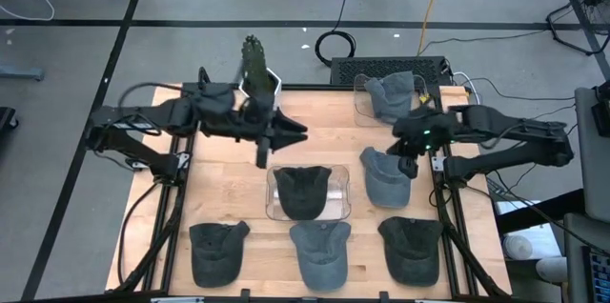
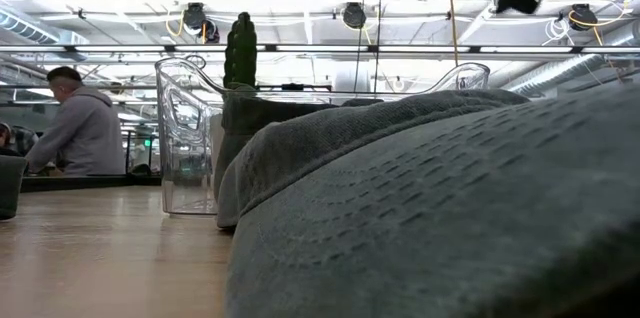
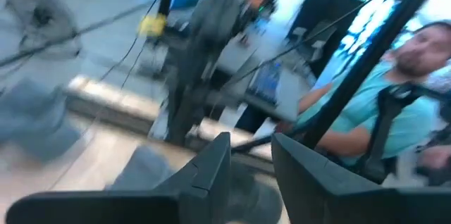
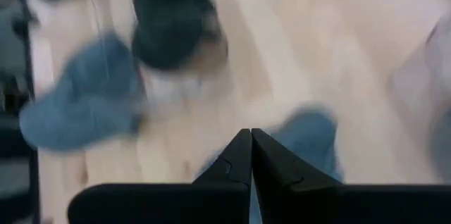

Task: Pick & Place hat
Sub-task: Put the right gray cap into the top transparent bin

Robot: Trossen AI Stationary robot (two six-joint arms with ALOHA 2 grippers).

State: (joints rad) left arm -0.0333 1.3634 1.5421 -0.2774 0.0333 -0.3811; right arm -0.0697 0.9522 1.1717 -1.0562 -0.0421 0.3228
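While both my arms are raised off the table (image 1: 229, 189), I note the open room first: a bare strip of wood runs down the left side, between the table's left edge and the clear tray (image 1: 307, 210) at centre — no hat lies there above the front row. The right side is more crowded.

Hats: three lie along the front edge — a dark one (image 1: 217, 251) at left, a blue-grey one (image 1: 320, 252) in the middle, a dark one (image 1: 412, 248) at right. A further dark hat (image 1: 302, 189) sits in the clear tray. A grey hat (image 1: 385, 175) lies just right of that tray, and another grey hat (image 1: 393, 93) rests in a second clear container (image 1: 362, 103) at the far right corner.

My left gripper (image 1: 295, 131) reaches in from the left, above the boards just beyond the tray's far edge. Its fingers (image 3: 211, 164) stand partly apart with nothing between them.

My right gripper (image 1: 408, 162) comes in from the right and hangs over the grey hat beside the tray, pointing down. Its fingers (image 4: 239, 157) are pressed together and empty.
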